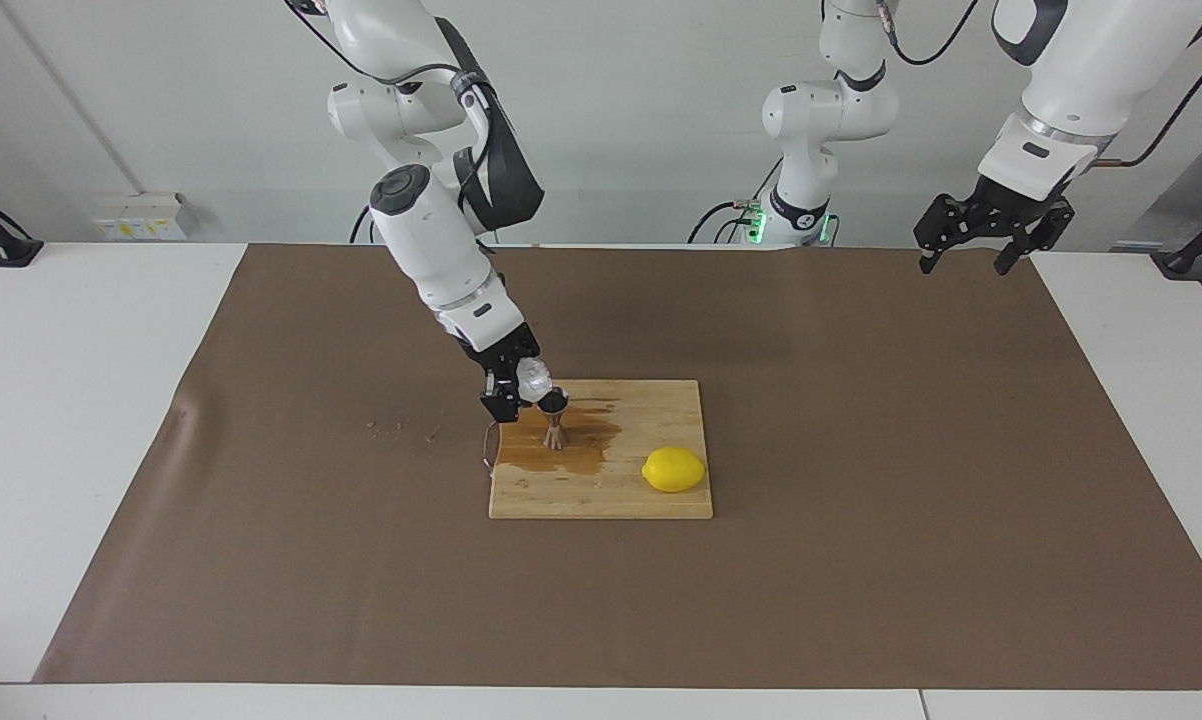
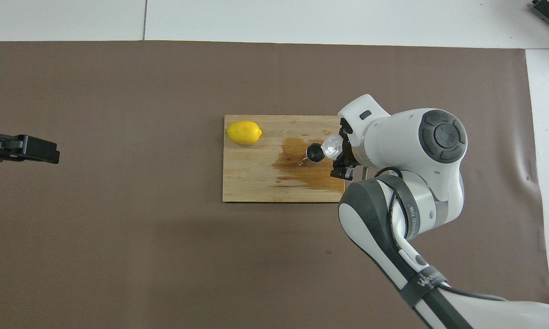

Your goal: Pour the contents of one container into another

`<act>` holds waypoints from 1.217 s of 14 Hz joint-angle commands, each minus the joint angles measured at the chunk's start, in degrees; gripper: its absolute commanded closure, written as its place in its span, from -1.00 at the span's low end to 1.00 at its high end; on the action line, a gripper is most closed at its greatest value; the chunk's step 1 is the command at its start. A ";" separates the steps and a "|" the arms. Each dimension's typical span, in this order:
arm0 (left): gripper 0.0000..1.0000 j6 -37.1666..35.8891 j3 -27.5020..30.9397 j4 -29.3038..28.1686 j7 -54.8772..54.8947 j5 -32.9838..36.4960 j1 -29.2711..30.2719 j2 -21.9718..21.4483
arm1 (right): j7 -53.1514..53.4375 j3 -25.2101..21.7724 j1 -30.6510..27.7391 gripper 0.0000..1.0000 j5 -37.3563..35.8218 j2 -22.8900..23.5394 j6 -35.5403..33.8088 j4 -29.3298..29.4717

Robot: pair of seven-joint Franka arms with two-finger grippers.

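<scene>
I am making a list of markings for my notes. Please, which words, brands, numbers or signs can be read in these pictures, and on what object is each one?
"WANA...": white letters on the black band around the right arm, overhead view; only the beginning reads.
Vertical white print on the dark sleeve of the same arm: too blurred to read.
Cutting board, lemon, jigger, clear cup: no text.
</scene>
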 commanded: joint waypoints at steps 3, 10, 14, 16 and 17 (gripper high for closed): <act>-1.00 -0.24 0.45 -1.76 0.20 -0.68 -0.32 -1.75 | -13.01 0.57 -4.53 0.50 10.59 -0.99 1.17 -1.49; -1.00 -0.24 0.45 -1.85 0.20 -0.68 -0.32 -1.75 | -34.45 0.57 -14.72 0.51 26.23 -2.04 -6.19 -3.77; -1.00 -0.24 0.45 -1.85 0.20 -0.68 -0.32 -1.75 | -46.24 0.57 -22.36 0.51 31.97 -1.69 -12.53 -6.66; -1.00 -0.24 0.45 -1.85 0.20 -0.68 -0.32 -1.75 | -49.32 0.57 -24.04 0.51 33.54 -1.69 -13.41 -8.77; -1.00 -0.24 0.45 -1.85 0.20 -0.68 -0.32 -1.75 | -51.42 0.57 -24.57 0.51 34.94 -1.69 -13.42 -10.35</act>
